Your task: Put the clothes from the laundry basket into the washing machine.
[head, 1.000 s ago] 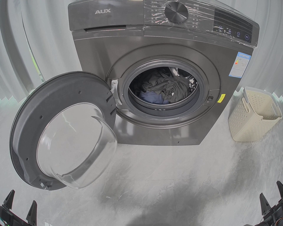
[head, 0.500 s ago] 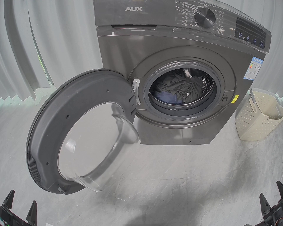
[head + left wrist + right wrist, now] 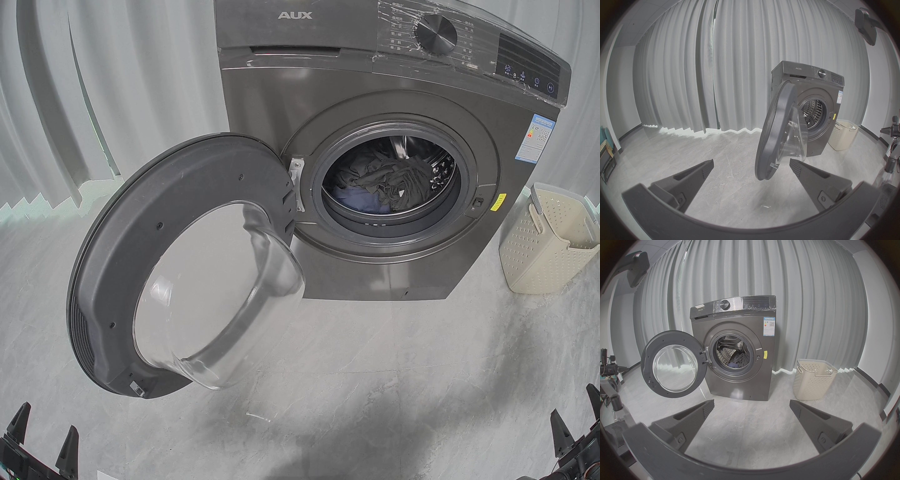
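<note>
My left claw (image 3: 42, 437) is hanging low in front of me. It is wide open and holding nothing. My right claw (image 3: 576, 415) is doing the same on the other side, open wide with nothing in it. Both claws are staying in the same spots as a second ago.

My whole body is turning, so the scene is sliding. The washing machine (image 3: 375, 81) is now showing more to the right than before, but it is not really moving. Its round door (image 3: 119, 262) is standing wide open on the left.

The dark clothes (image 3: 390, 181) are lying inside the drum, with a blue cloth (image 3: 356, 200) under them. The laundry basket (image 3: 531, 262) is standing on the grey floor (image 3: 375, 375), just beside the machine on its right. White curtains (image 3: 144, 81) are hanging behind.
</note>
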